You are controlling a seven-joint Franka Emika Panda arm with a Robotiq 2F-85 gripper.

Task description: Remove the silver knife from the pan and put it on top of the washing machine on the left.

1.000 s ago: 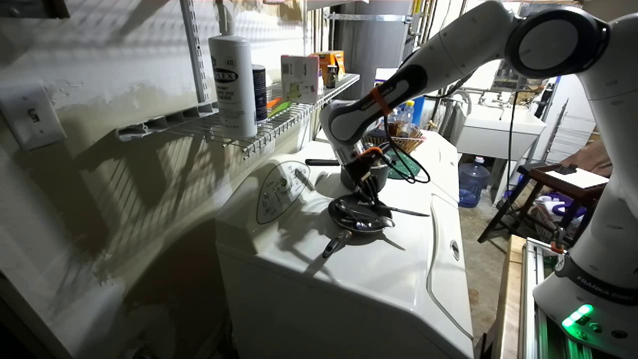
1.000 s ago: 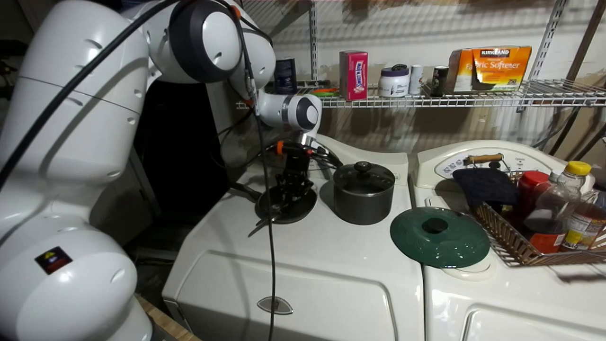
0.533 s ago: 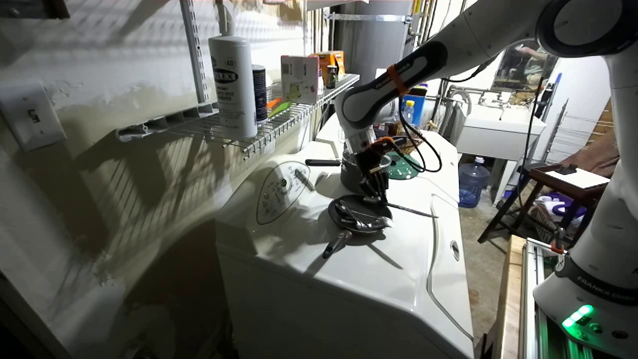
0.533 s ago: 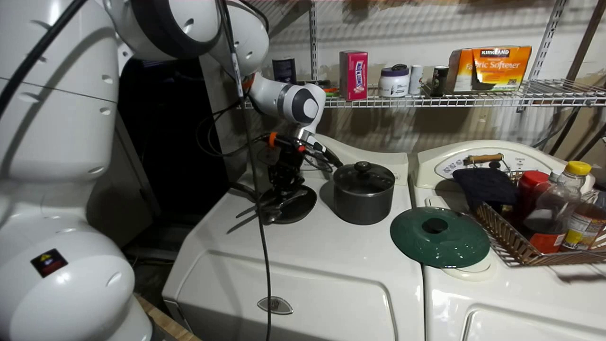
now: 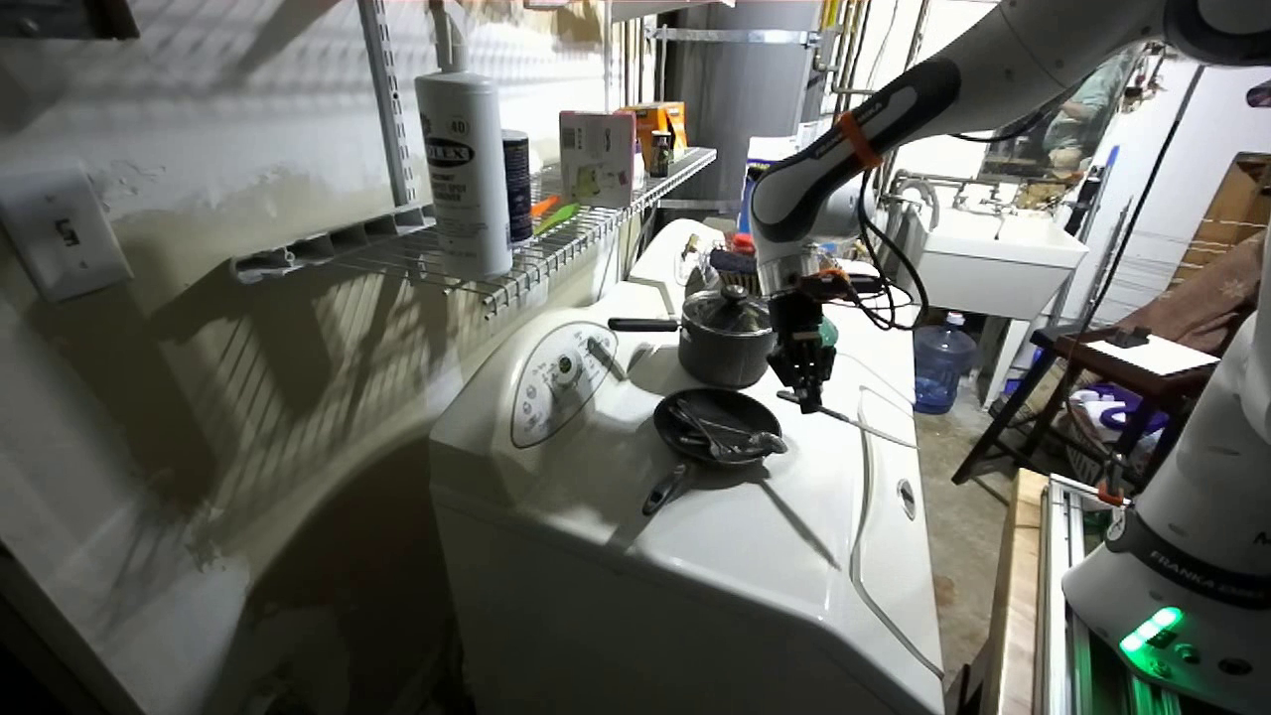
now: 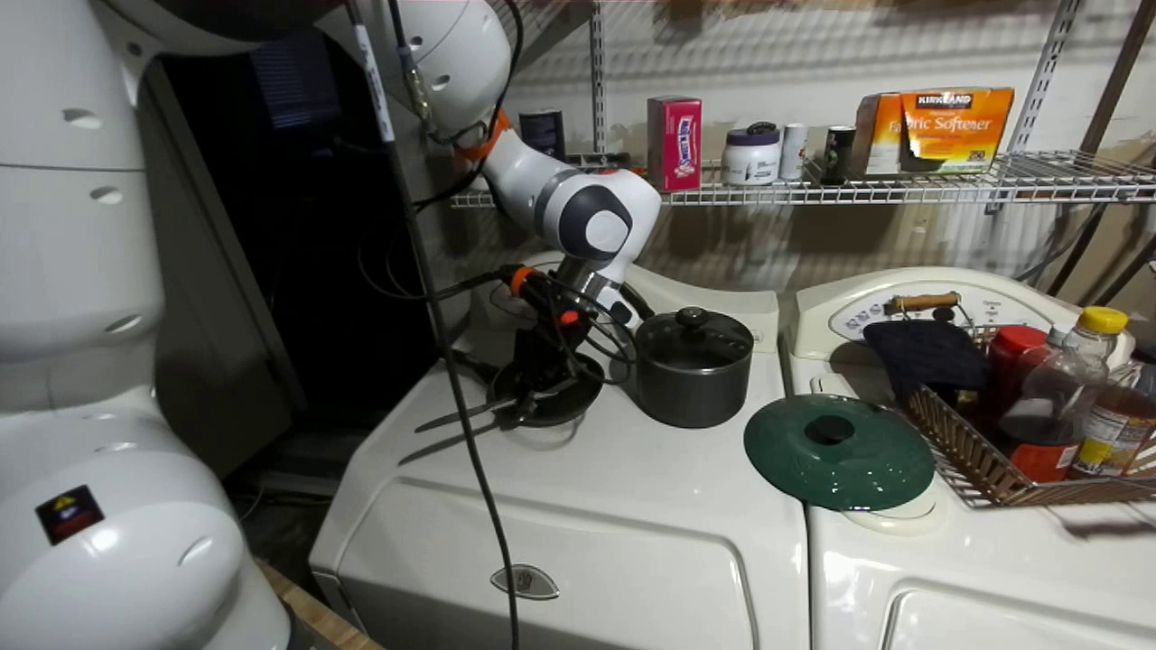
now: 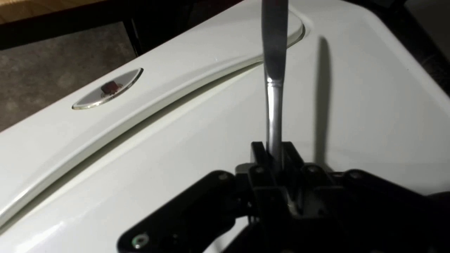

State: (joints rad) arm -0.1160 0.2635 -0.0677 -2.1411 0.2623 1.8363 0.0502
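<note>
Your fingers (image 7: 292,154) are clenched on the silver knife (image 7: 275,82), seemingly toward one end; in an exterior view a short stub (image 5: 786,395) shows on their other side, while the long part juts straight ahead, its axis running off the top of the wrist view; which of the two is blade, you cannot safely tell; the knife's shadow (image 7: 322,102) lies apart from the metal, so you have it aloft, over the tabletop (image 7: 372,105) of the washing machine (image 6: 650,460); farther out, in the wrist view, that long axis cuts across the curved ridge (image 7: 175,94), and this is what your next move should turn on: lower it straight as it lies and the far end may well catch the ridge and tip; swing the axis alongside the ridge, or draw the knife back, and it should settle flat; on the stub's side, near, is the pan (image 5: 740,407) with other cutlery (image 5: 768,442) in it; beyond stands the lidded pot (image 5: 720,355)
</note>
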